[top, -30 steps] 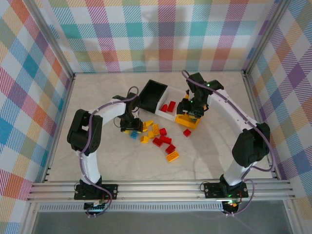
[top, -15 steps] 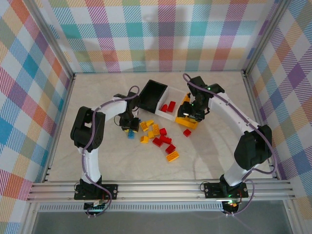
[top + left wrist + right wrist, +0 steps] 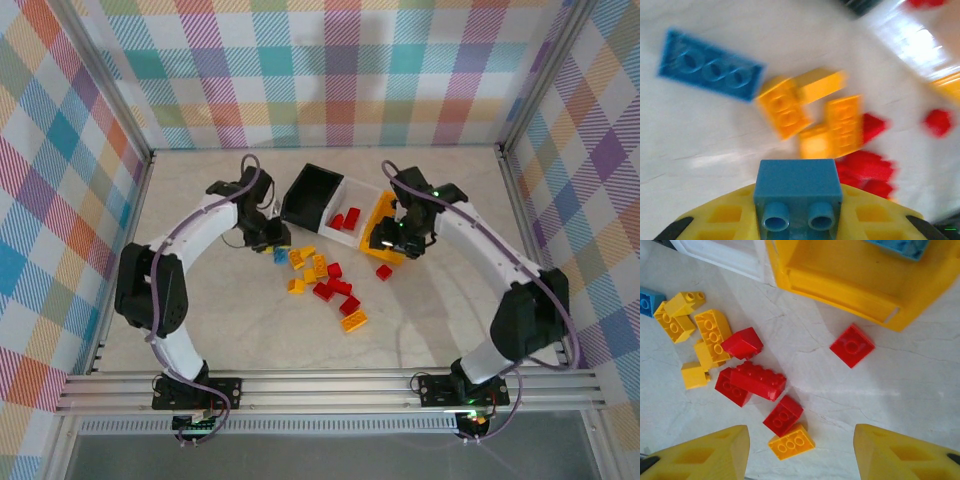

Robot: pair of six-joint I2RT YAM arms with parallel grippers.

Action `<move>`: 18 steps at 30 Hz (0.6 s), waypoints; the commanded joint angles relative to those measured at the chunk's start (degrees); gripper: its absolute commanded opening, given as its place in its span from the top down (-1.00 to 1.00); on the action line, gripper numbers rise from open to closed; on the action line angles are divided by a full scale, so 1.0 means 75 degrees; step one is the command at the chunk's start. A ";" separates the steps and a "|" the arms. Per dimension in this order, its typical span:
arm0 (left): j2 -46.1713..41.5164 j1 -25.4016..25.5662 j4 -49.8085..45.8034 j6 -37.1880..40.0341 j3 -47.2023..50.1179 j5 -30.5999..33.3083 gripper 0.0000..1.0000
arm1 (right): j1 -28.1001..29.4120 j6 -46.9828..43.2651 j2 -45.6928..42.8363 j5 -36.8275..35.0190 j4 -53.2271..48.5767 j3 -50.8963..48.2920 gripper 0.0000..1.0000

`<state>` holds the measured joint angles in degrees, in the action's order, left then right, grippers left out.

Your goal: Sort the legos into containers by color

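**Left claw clamps a blue brick**

My left gripper (image 3: pixel 797 227) is clamped on a small blue studded plastic brick (image 3: pixel 797 192), above the table just left of the black open-top plastic bin (image 3: pixel 312 195). My right gripper (image 3: pixel 800 455) hangs with its fingers apart and holds nothing, at the near rim of the yellow-orange plastic bin (image 3: pixel 840 285). Loose red and yellow-orange bricks (image 3: pixel 328 280) lie mid-table. The white plastic bin (image 3: pixel 360 200) holds two red ones.

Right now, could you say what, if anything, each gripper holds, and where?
The left gripper pinches a blue brick by its opposite sides; the right gripper is open, holding nothing.
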<state>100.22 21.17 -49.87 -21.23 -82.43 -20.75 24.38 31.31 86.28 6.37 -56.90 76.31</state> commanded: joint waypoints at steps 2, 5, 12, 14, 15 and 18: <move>0.0659 0.0539 0.1060 -0.1289 -0.1090 -0.1504 0.41 | -0.0093 0.0358 -0.1518 -0.0022 0.1222 -0.0749 -0.16; 0.1668 0.1142 0.0919 -0.1230 -0.2495 -0.1756 0.41 | -0.0097 0.0558 -0.2418 -0.0137 0.1874 -0.1339 -0.17; 0.4076 0.2105 0.0251 -0.1066 -0.5841 -0.1895 0.41 | -0.0169 0.0559 -0.3474 -0.0391 0.2013 -0.1922 -0.25; 0.4625 0.2236 0.0099 -0.1151 -0.6632 -0.1953 0.40 | -0.0182 0.0509 -0.3531 -0.0362 0.1895 -0.1937 -0.26; 0.4902 0.2303 0.0005 -0.1198 -0.7026 -0.1961 0.40 | -0.0192 0.0473 -0.3550 -0.0360 0.1829 -0.1937 -0.26; 0.5468 0.2437 -0.0198 -0.1247 -0.7847 -0.1959 0.38 | -0.0211 0.0421 -0.3582 -0.0370 0.1706 -0.1937 -0.26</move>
<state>139.20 39.20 -47.42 -29.39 -136.29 -34.06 23.20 34.74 60.29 3.99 -43.79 62.24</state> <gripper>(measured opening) 0.315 0.630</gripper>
